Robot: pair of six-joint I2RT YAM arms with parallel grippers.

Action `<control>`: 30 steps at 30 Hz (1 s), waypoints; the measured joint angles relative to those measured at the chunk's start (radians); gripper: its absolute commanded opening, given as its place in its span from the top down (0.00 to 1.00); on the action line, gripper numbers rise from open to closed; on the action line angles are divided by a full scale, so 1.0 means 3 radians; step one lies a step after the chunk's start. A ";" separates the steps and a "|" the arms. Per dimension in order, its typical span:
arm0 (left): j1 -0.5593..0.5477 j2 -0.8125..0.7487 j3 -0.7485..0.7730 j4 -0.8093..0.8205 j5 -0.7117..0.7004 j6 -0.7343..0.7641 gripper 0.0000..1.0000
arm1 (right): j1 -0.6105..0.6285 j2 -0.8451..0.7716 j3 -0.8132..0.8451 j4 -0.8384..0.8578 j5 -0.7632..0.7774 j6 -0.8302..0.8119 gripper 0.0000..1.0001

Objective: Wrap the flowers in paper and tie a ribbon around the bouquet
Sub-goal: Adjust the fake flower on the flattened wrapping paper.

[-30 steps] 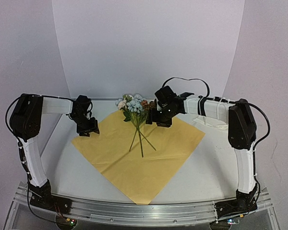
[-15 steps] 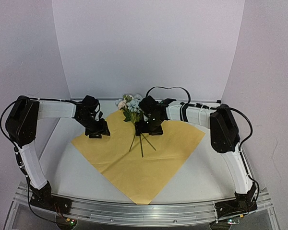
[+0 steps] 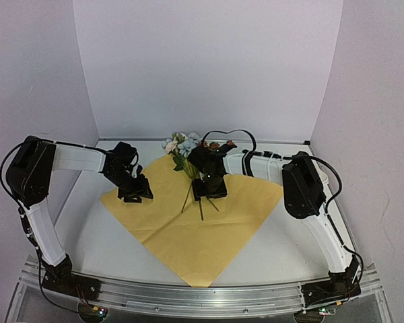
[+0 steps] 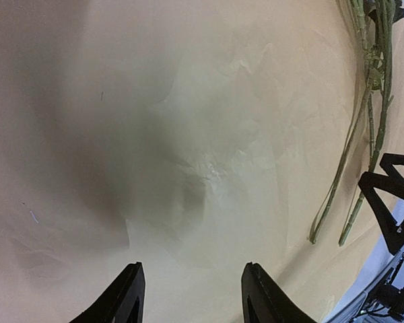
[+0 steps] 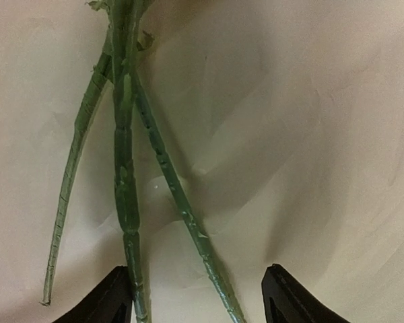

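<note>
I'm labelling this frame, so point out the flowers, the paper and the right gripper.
flowers (image 3: 186, 144), top external view, pale-blue bloom.
paper (image 3: 192, 250), top external view, bare near corner.
right gripper (image 5: 196, 293), right wrist view, between its fingers.

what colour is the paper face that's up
Yellow paper, best seen in the top external view.

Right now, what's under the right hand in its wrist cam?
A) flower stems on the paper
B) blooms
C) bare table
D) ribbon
A: the right wrist view shows green flower stems lying on the paper, running down between the spread fingers of the right hand.
</note>
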 measured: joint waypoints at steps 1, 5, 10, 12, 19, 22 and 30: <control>0.0000 -0.0004 -0.0011 0.0011 0.0003 0.0000 0.49 | 0.0000 0.0005 0.0014 -0.0018 -0.0008 0.0015 0.40; 0.0000 -0.0008 -0.0044 0.0036 0.0009 0.0000 0.49 | 0.0000 0.0007 0.0021 -0.0082 -0.0040 0.0080 0.48; 0.0000 -0.0008 -0.0075 0.0059 0.0022 0.0000 0.50 | 0.0000 0.0007 0.0021 -0.0126 -0.0075 0.0150 0.61; 0.0000 -0.0008 -0.0085 0.0057 0.0028 -0.0001 0.50 | 0.0000 0.0007 0.0021 -0.0129 -0.0099 0.0173 0.64; 0.0000 -0.0008 -0.0106 0.0063 0.0029 -0.0010 0.52 | 0.0000 0.0012 0.0021 -0.0137 -0.0219 0.0258 0.76; 0.0000 -0.0008 -0.0138 0.0062 0.0029 -0.0040 0.53 | 0.0000 0.0012 0.0021 -0.0143 -0.0262 0.0313 0.84; 0.0000 -0.0008 -0.0155 0.0063 0.0029 -0.0065 0.55 | 0.0000 0.0012 0.0021 -0.0150 -0.0355 0.0471 0.94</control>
